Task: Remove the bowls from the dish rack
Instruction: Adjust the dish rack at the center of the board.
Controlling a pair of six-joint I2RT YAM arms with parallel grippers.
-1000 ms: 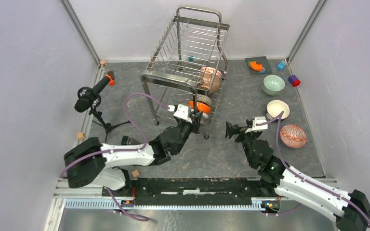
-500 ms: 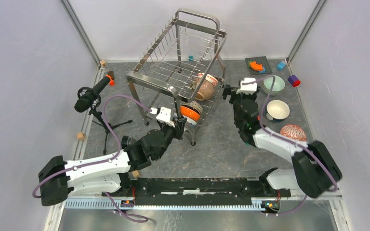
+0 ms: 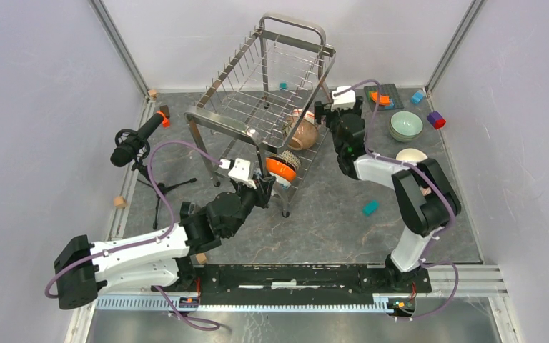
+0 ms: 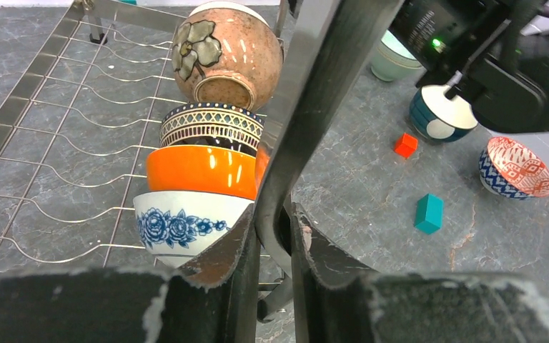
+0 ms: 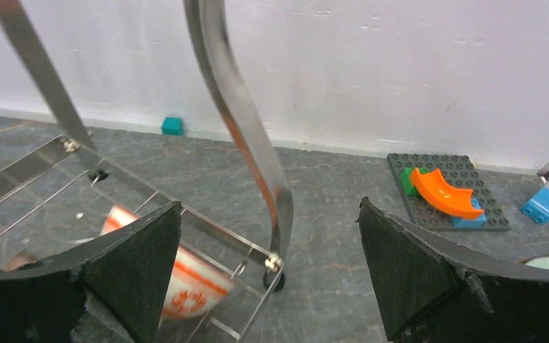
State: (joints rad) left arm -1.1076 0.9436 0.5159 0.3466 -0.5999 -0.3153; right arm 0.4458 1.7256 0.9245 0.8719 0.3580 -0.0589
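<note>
The dish rack (image 3: 271,93) stands tilted in the middle of the table. My left gripper (image 3: 266,179) is shut on its front leg (image 4: 307,107), which runs between the fingers (image 4: 229,250). On the lower tier beside that leg lie a brown-gold bowl (image 4: 229,50), a dark patterned bowl (image 4: 211,126), an orange bowl (image 4: 204,170) and a blue-and-white bowl (image 4: 186,225). My right gripper (image 3: 320,114) is open at the rack's right side, straddling a rear leg (image 5: 246,128) without touching it; an orange-marked white bowl (image 5: 186,282) lies just behind the left finger.
Right of the rack stand a pale green bowl (image 3: 406,125), a cream white bowl (image 3: 411,153) and a red-patterned bowl (image 4: 518,166). A teal block (image 3: 370,208) and a red block (image 4: 404,145) lie on the floor. A microphone stand (image 3: 139,143) is at left, a brick plate (image 3: 382,96) at back right.
The left gripper dragged the rack leftward and tilted it, then held still. The right arm swung from the front centre to the rack's right rear side. A teal block now lies front right.
</note>
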